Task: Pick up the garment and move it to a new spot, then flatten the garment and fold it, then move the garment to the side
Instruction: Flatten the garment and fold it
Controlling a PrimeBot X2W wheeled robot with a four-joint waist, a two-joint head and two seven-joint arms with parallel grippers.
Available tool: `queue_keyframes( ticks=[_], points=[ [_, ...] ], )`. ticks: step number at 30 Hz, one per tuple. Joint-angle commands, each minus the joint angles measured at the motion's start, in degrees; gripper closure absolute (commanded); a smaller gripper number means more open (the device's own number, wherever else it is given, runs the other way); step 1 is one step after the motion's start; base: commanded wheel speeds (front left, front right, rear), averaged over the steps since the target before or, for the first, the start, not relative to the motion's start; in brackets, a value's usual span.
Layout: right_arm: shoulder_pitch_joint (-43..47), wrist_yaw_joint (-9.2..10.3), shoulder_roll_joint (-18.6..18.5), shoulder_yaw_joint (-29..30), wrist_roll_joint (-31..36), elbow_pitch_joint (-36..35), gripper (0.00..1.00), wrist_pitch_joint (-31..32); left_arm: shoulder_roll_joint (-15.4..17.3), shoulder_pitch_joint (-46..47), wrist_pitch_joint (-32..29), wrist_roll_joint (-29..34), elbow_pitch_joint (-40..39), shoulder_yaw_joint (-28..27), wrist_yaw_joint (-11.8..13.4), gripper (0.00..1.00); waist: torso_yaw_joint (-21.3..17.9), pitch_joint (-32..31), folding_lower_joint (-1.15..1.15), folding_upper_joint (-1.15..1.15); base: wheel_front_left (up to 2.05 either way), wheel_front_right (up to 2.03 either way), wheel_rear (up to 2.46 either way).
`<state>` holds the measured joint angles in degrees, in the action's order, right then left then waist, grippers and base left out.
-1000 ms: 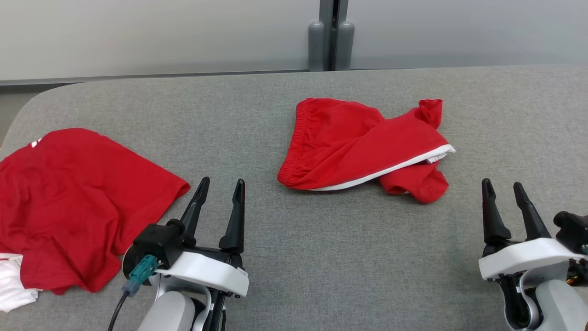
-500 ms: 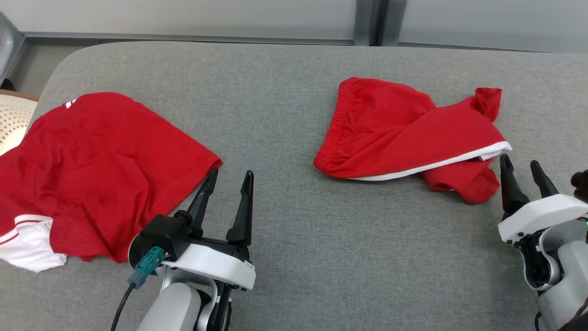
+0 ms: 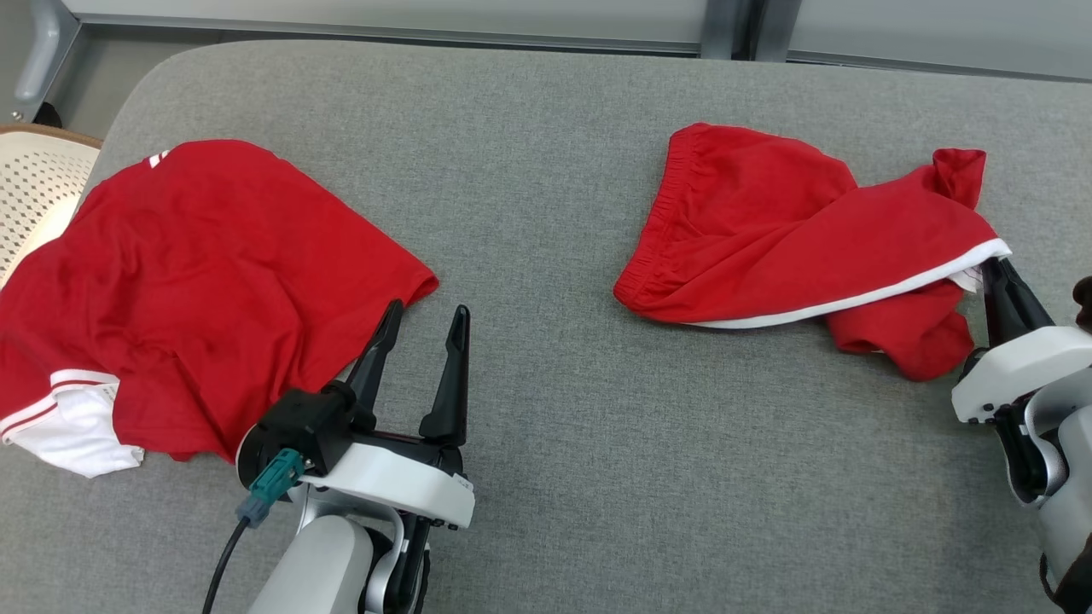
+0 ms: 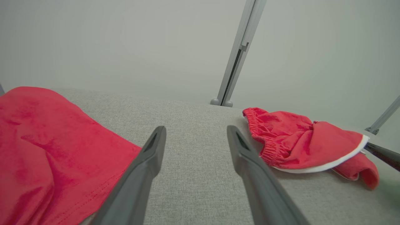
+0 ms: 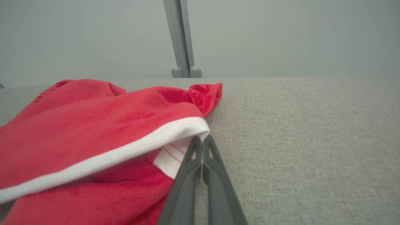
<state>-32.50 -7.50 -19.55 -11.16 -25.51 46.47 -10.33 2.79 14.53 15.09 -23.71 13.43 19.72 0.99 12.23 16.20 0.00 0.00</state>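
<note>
The garment (image 3: 785, 239), red shorts with an elastic waistband and a white hem, lies crumpled at the right of the grey table. My right gripper (image 3: 990, 266) is shut, its tips pinching the corner of the white hem at the garment's right end. In the right wrist view the closed fingers (image 5: 202, 139) meet just under that hem, beside a white label, with the garment (image 5: 93, 131) to their left. My left gripper (image 3: 428, 309) stands open and empty over bare table, apart from the garment (image 4: 297, 147). The left wrist view shows its spread fingers (image 4: 196, 128).
A second red garment (image 3: 196, 281) with a white part lies spread at the table's left, its edge below my left gripper's outer finger. A pale perforated chair (image 3: 34, 188) stands past the rounded left corner. The grey fabric table (image 3: 546, 170) ends at a wall with a metal post (image 3: 734, 26).
The head camera has tilted down and turned left. My right gripper has moved forward to the garment's white hem and shut there. The left gripper stays open where it was.
</note>
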Motion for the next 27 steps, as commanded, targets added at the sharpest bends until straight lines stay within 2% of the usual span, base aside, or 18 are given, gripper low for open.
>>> queue_keyframes(
  ticks=[1, 5, 8, 12, 13, 16, 21, 27],
  points=[
    [-0.64, 0.01, -0.20, -0.17, 0.80, 0.25, 1.00, -0.67, 0.20, 0.93, 0.11, -0.11, -0.08, -0.21, 0.15, 0.00, -0.12, -0.09, 0.00, 0.00, 0.00, 0.00, 0.00],
    [-2.13, 0.02, -2.39, -1.27, 7.32, 0.91, 1.00, -2.18, 0.20, 0.66, 0.11, -0.49, -0.02, 0.02, 0.35, 0.00, -0.69, -0.96, 0.00, 0.00, 0.00, 0.00, 0.00],
    [-2.84, 0.02, -5.07, -2.31, 14.68, 0.35, 1.00, -2.87, 0.20, 0.10, 0.11, -0.94, 0.00, 0.20, 0.45, 0.00, -1.20, -1.88, 0.00, 0.00, 0.00, 0.00, 0.00],
    [-2.89, 0.02, -9.50, -3.89, 26.73, -2.02, 1.00, -3.36, 0.21, -0.51, 0.11, -1.25, 0.01, 0.07, 0.59, 0.00, -1.93, -3.15, 0.00, 0.00, 0.00, 0.00, 0.00],
    [-2.55, 0.02, -11.87, -4.70, 32.94, -3.91, 1.00, -3.32, 0.20, -0.70, 0.11, -1.54, -0.07, 0.03, 0.73, 0.00, -2.25, -3.65, 0.00, 0.00, 0.00, 0.00, 0.00],
    [-0.90, 0.02, -13.91, -6.41, 39.70, -6.89, 1.00, -3.40, 0.21, -0.97, 0.11, -1.74, -0.15, 0.01, 0.86, 0.00, -2.66, -4.13, 0.00, 0.00, 0.00, 0.00, 0.00],
    [2.94, 0.02, -15.47, -10.53, 42.70, -8.14, 1.00, -2.68, 0.21, -1.21, 0.11, -2.24, -0.32, 0.36, 0.77, 0.00, -2.76, -4.28, 0.00, 0.00, 0.00, 0.00, 0.00],
    [8.07, 0.02, -15.41, -17.64, 39.79, -4.96, 1.00, -0.82, 0.21, -1.27, 0.11, -2.70, 0.14, 0.58, 0.64, 0.00, -2.30, -4.42, 0.00, 0.00, 0.00, 0.00, 0.00]
  ],
)
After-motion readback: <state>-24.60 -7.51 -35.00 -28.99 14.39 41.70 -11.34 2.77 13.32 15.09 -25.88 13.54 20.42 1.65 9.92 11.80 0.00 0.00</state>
